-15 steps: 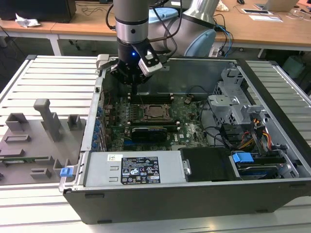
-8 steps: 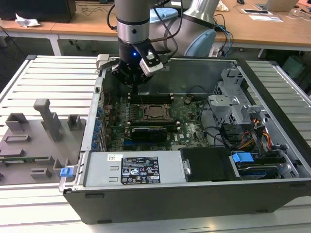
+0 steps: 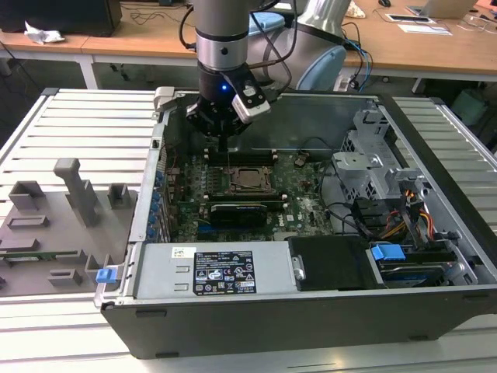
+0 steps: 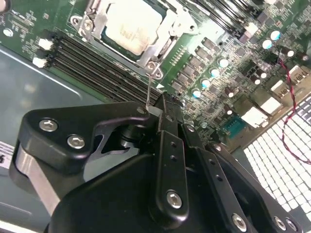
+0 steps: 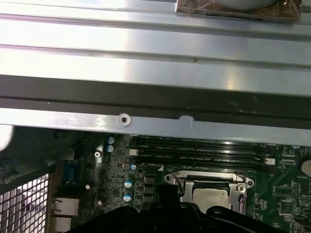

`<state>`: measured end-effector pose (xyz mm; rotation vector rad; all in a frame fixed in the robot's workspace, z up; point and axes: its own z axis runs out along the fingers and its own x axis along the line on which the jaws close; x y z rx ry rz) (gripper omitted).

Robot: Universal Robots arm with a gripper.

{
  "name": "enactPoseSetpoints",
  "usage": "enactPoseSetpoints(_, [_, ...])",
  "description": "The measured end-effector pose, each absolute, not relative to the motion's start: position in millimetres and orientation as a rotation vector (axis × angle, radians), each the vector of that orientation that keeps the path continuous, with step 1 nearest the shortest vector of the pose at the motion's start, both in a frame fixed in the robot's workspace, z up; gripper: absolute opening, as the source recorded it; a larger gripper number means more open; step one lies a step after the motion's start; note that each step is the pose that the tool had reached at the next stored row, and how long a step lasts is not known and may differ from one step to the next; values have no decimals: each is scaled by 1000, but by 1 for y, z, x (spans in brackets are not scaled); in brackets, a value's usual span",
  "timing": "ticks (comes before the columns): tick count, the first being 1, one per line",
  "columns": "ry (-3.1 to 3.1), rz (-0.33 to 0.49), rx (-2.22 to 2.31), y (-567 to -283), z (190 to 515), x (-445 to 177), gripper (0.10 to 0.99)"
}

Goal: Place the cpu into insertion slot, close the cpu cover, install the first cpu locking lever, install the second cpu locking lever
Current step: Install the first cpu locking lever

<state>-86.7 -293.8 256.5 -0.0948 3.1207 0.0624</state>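
Computer case (image 3: 311, 326): lying open on its side on the slatted table (image 3: 78, 124), which is giving the arm free access from above.
Arm (image 3: 221, 39): reaching straight down into the case, just behind the socket area in the exterior view.
Motherboard (image 3: 303, 194): lying flat on the case floor, with the memory slots (image 4: 92, 60) running just beside the socket.
Gripper (image 3: 223, 134): hanging close above the board. In the second wrist view its fingers are pressing together at (image 4: 154, 108), with no visible gap, and appear to be pinching the tip of a thin wire. The contact is too fine to be certain.
Cpu cover (image 4: 146, 59): lying flat over the socket, already closed, its frame pressing on the chip's edges.
Cpu (image 4: 131, 26): sitting in the insertion slot under the cover, its pale metal top showing through the opening. It is showing in the first wrist view too (image 5: 210, 196).
Cpu locking lever (image 4: 150, 90): standing up from the socket corner and not yet latched, rising to the fingertips. I judge the grip at its free end is giving the most leverage.
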Motion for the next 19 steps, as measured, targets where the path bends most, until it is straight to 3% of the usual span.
enactPoseSetpoints(12, [3121,58,-95,-294,251,-48,106])
enactPoseSetpoints(19, [3118,109,-95,-294,248,-46,106])
